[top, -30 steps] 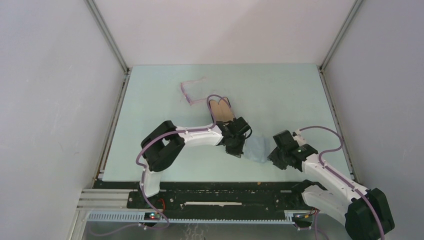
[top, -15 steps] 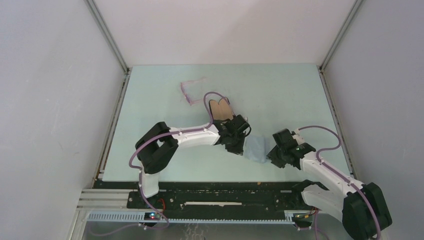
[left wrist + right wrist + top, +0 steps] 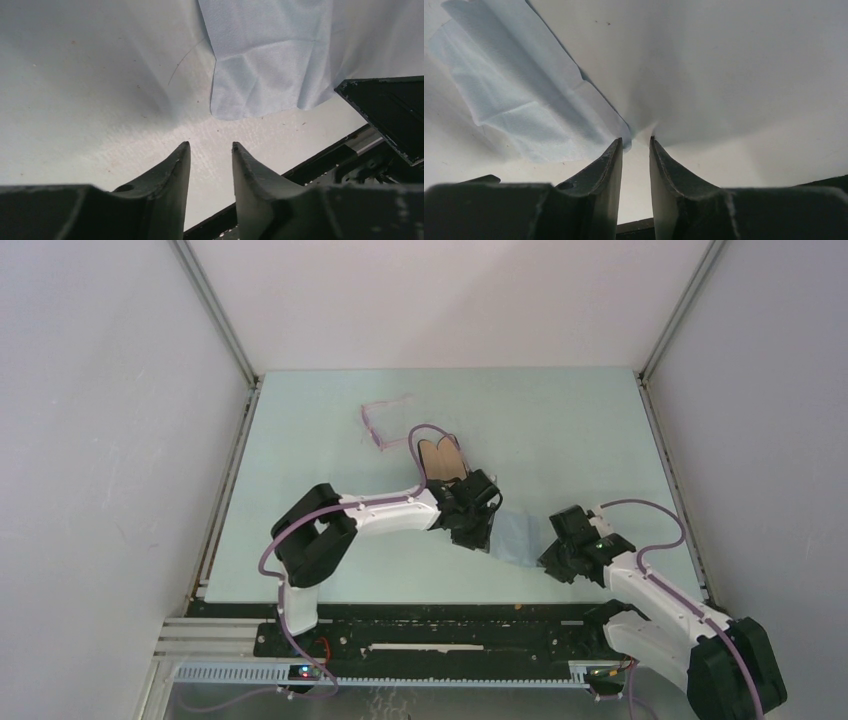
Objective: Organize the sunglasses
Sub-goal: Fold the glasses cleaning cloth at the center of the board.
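Right arm has hardly moved. Left fingers [image 3: 176,167] have let go of the cloth [image 3: 520,536] and are spread, empty. Right fingers [image 3: 610,160] narrowly apart, cloth corner at one tip. Sunglasses [image 3: 384,424] at the upper centre of the surface [image 3: 320,540]: front runs far-to-near, arms point right.

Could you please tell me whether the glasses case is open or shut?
Open. In the top view the glasses case shows its tan lining facing up, and the sunglasses lie outside it on the table.

We are seeing pale pink sunglasses [image 3: 372,428] at upper centre, a black case [image 3: 443,460] showing tan lining (plain, unpatterned), and a blue-grey cloth [image 3: 515,538].
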`<state>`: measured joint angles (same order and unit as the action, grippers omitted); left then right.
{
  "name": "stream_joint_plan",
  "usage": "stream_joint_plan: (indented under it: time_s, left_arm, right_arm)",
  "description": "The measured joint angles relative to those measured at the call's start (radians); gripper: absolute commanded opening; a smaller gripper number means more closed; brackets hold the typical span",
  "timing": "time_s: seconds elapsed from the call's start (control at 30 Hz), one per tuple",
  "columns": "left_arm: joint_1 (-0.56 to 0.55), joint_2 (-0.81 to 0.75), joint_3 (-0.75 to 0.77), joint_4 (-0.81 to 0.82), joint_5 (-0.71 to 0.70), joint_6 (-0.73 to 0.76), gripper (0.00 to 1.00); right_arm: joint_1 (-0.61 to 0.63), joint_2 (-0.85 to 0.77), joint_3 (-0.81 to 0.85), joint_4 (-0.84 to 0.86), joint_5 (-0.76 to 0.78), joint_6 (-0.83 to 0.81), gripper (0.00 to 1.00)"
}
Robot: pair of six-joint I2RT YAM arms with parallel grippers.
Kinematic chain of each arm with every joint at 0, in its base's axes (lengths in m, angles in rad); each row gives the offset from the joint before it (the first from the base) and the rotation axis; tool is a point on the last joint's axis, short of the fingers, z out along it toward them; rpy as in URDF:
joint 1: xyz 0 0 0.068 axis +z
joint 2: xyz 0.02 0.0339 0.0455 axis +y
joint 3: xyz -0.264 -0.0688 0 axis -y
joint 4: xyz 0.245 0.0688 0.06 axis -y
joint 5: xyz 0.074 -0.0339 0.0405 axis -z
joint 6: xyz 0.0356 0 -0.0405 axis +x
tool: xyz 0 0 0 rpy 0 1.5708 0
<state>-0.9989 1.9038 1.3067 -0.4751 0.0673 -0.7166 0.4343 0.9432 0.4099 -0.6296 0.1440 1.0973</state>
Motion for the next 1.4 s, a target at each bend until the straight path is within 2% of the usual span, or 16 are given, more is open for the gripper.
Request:
stream_joint_plan:
  time_s: [0.13,0.5,0.63,0.77,1.2,1.4]
  left_arm:
    - [0.0,0.016,0.009,-0.002,0.019,0.002,0.5]
    - [0.0,0.121,0.106,-0.006,0.026,0.001,0.4]
    - [0.0,0.154,0.147,-0.006,0.034,0.0,0.28]
    - [0.0,0.159,0.149,-0.009,0.037,-0.002,0.01]
    - [-0.001,0.146,0.122,-0.012,0.04,-0.004,0.0]
    - [-0.001,0.125,0.089,-0.006,0.043,-0.018,0.0]
  right_arm:
    - [-0.006,-0.023,-0.006,-0.018,-0.004,-0.004,0.32]
    - [-0.008,-0.023,-0.006,-0.011,-0.027,-0.008,0.32]
    - [-0.009,-0.024,-0.006,-0.01,-0.029,-0.008,0.32]
    - [-0.009,-0.042,-0.006,-0.013,-0.028,-0.008,0.33]
    - [-0.009,-0.009,-0.006,-0.002,-0.034,-0.008,0.3]
    - [-0.006,0.004,-0.013,0.031,-0.045,-0.005,0.19]
